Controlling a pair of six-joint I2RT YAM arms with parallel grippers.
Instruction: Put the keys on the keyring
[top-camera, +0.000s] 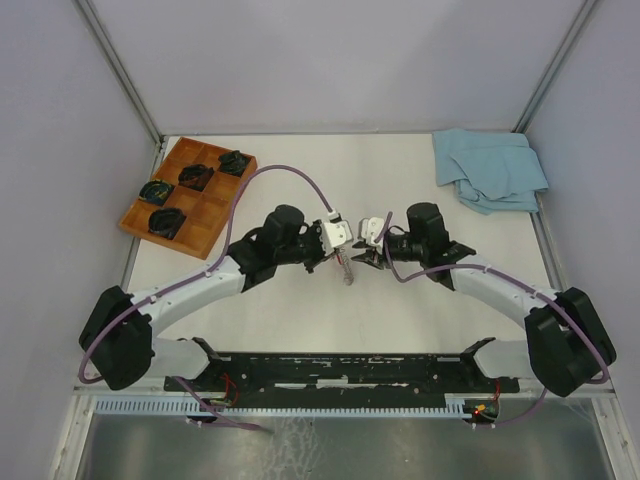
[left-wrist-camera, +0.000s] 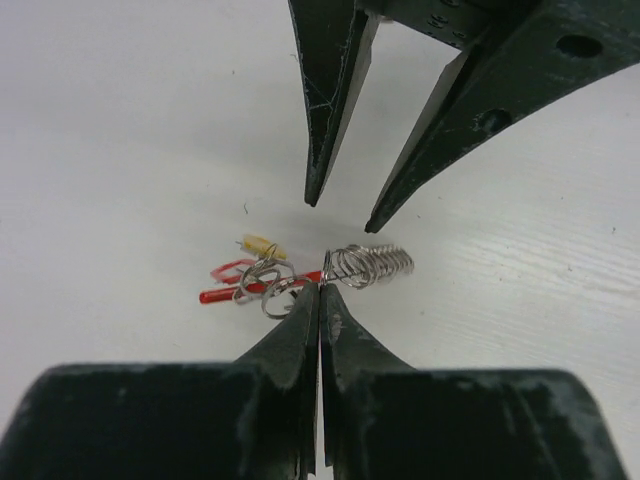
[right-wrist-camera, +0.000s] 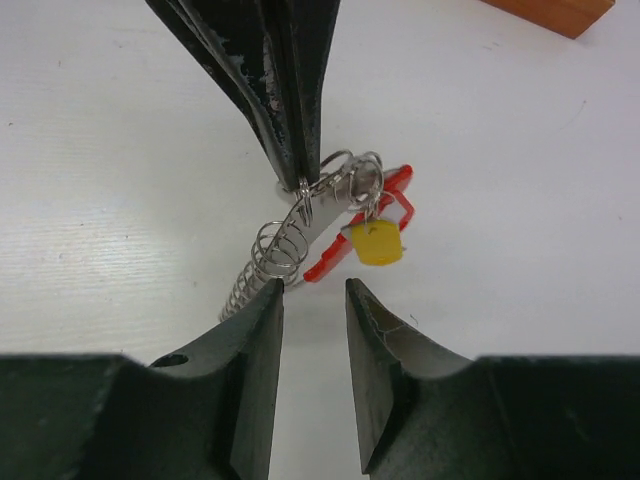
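the left gripper (left-wrist-camera: 320, 292) is clenched, its 2 fingers pressed flat together, and their tips pinch a thin wire loop of the keyring (left-wrist-camera: 272, 300). from that pinch a silver coiled chain (left-wrist-camera: 372, 264) runs off to one side and a red strap (left-wrist-camera: 225, 295) sticks out to the other. the keys (right-wrist-camera: 325, 210) hang bunched right at the loop, a yellow-headed key (right-wrist-camera: 378, 243) dangling lowest in the right wrist view. whether the bundle touches the desk (top-camera: 300, 320) i cannot tell.

facing it nose to nose, the right gripper (right-wrist-camera: 312, 292) is released, its 2 fingers spread with nothing between them, the tips just beside the chain.

in the top view the pair meets near the middle of the desk. a wooden tray (top-camera: 205, 215) holding black coiled items sits at the far left, and a crumpled blue cloth (top-camera: 490, 170) lies at the far right, both well apart from the keyring.
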